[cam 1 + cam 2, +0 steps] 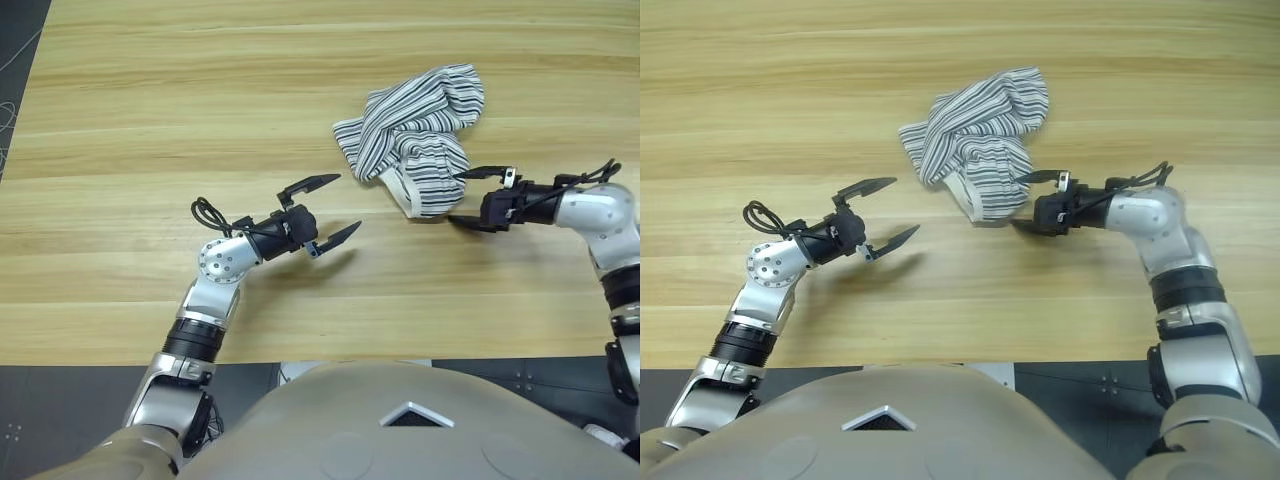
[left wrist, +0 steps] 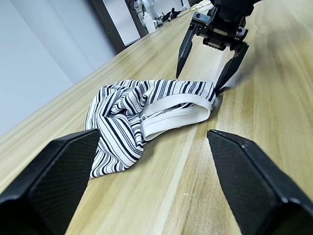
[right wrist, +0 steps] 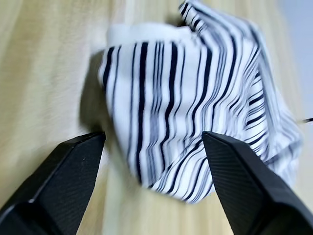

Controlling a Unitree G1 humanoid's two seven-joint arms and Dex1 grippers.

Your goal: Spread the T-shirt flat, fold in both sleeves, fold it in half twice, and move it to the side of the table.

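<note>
The T-shirt, striped black and white with a white collar band, lies crumpled on the wooden table, right of the middle. My right gripper is open at the shirt's near right edge, one finger above the cloth and one low by the table. In the right wrist view the striped cloth lies just ahead of the fingers. My left gripper is open and holds nothing, a short way to the near left of the shirt. The left wrist view shows the shirt ahead, with the right gripper beyond it.
Bare tabletop stretches to the left of and behind the shirt. The table's front edge runs close to my body, and its left edge borders dark floor.
</note>
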